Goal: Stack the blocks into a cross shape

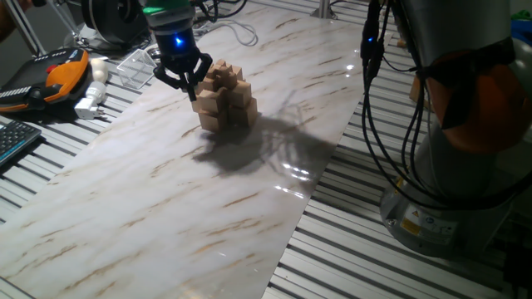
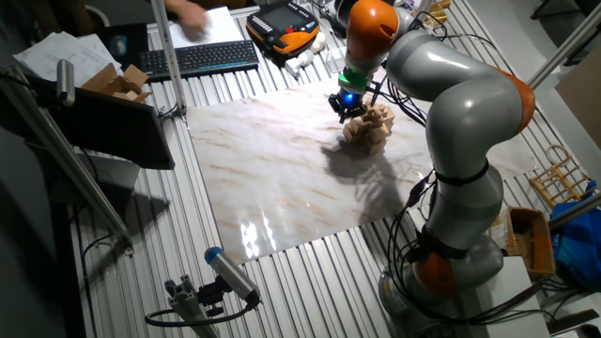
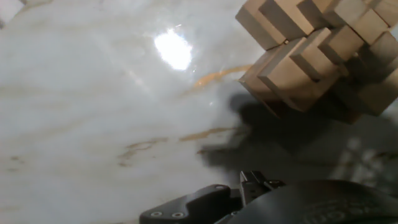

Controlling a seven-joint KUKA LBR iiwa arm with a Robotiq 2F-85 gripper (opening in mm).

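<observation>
Gripper (image 1: 188,83) hangs at the pile's (image 1: 226,98) nine o'clock in one fixed view, fingers shut, apparently empty; I judge it stands off so as not to knock the tiers.

From the other fixed view, gripper (image 2: 349,109) sits at pile's (image 2: 369,127) ten o'clock.

Hand view: pile (image 3: 317,56) at one o'clock on marble slab (image 3: 93,124). No legible writing.
</observation>
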